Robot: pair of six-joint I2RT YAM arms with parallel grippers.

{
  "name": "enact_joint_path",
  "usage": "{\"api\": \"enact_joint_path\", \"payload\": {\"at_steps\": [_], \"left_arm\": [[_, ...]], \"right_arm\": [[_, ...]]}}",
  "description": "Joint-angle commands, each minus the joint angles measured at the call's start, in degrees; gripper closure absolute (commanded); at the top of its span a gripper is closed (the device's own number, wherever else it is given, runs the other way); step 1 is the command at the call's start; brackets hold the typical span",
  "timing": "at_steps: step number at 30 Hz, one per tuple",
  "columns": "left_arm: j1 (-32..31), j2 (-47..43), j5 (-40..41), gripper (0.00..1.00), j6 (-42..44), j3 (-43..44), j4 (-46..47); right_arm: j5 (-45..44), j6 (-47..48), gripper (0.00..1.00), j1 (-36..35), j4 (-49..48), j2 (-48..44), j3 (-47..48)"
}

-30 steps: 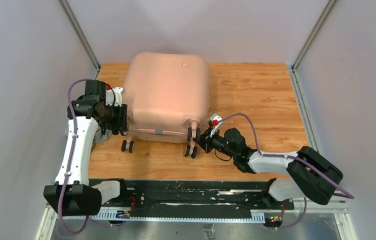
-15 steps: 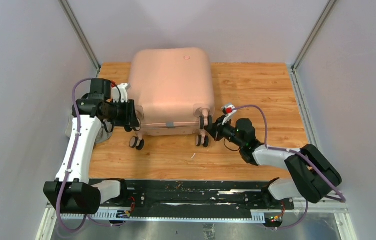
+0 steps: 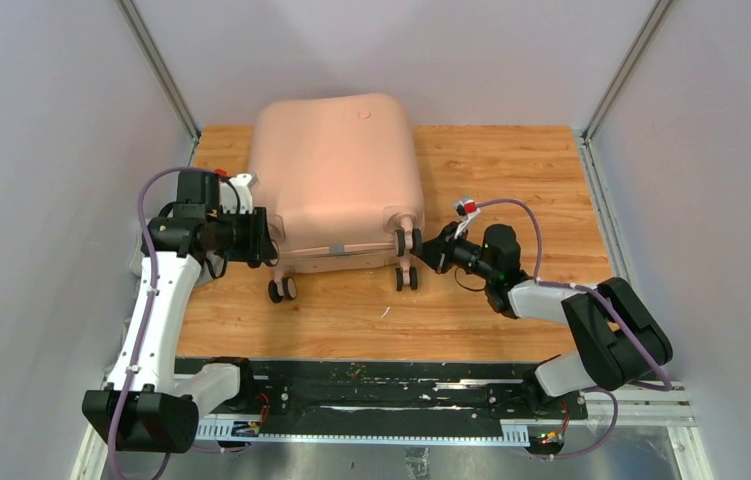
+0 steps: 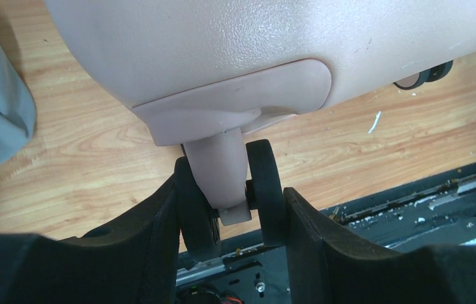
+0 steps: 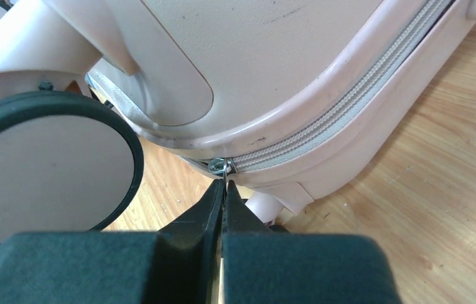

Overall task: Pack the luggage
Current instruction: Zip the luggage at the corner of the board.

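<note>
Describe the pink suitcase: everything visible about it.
The luggage is a pale pink hard shell with rounded corners, lid down, lying on the wooden table, black double wheels facing the arms. A pale zipper rims the seam. The left gripper clamps one left-side wheel; the right gripper, shut, meets the zipper slider.

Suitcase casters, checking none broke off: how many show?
4: upper-left caster gripped by the left gripper, lower-left caster beneath, upper-right caster and lower-right caster by the right gripper.
</note>
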State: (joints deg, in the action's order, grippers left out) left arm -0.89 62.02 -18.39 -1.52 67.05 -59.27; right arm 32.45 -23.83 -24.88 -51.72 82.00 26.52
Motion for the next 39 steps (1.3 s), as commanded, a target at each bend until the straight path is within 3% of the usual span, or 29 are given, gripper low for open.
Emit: {"api": "enact_joint_path", "payload": {"at_steps": [1,7,10,12,15,17,22,26,31,35,39], "left_arm": [[-2.3,-3.8,-13.7,1.0,7.0,1.1,1.7],[-2.3,-5.6,-14.1,1.0,5.4,0.9,2.5],[-2.3,-7.2,-14.6,1.0,2.8,-0.1,5.5],[-2.3,-7.6,-14.3,1.0,1.8,-0.8,7.1],[-2.4,-8.1,-14.4,1.0,-2.4,-2.6,9.5],[-2.7,-8.4,-14.6,1.0,-4.5,-3.9,11.5],[-3.6,-9.3,-15.0,1.0,-5.9,-4.4,12.5],[-3.8,-10.5,-15.2,1.0,-6.7,-4.8,13.0],[-3.8,-11.7,-15.3,1.0,-7.7,-5.4,13.3],[-3.9,-14.2,-15.4,1.0,-7.7,-5.9,13.3],[-3.9,-15.5,-15.7,1.0,-7.5,-5.8,13.2]], "right_arm": [[-1.1,-2.0,1.0,2.0,-15.8,-1.7,-4.5],[-0.3,-1.6,1.0,1.6,-18.7,-2.0,-6.7],[-4.7,-0.4,1.0,-1.2,-18.3,-6.5,-8.8],[-11.8,2.6,1.0,-6.5,-16.5,-12.1,-11.5],[-25.6,12.2,1.0,-20.4,0.1,-19.3,-7.5],[-28.0,14.0,1.0,-24.7,-0.7,-17.0,-5.9],[-28.1,12.7,1.0,-25.6,-5.4,-9.6,-2.7],[-32.2,18.1,1.0,-31.1,-4.7,-8.0,2.3],[-30.5,26.9,1.0,-38.5,0.9,-1.1,14.2],[-29.7,27.3,1.0,-39.1,3.1,3.3,19.6],[-28.5,23.3,1.0,-37.3,3.5,5.7,19.2]]}}
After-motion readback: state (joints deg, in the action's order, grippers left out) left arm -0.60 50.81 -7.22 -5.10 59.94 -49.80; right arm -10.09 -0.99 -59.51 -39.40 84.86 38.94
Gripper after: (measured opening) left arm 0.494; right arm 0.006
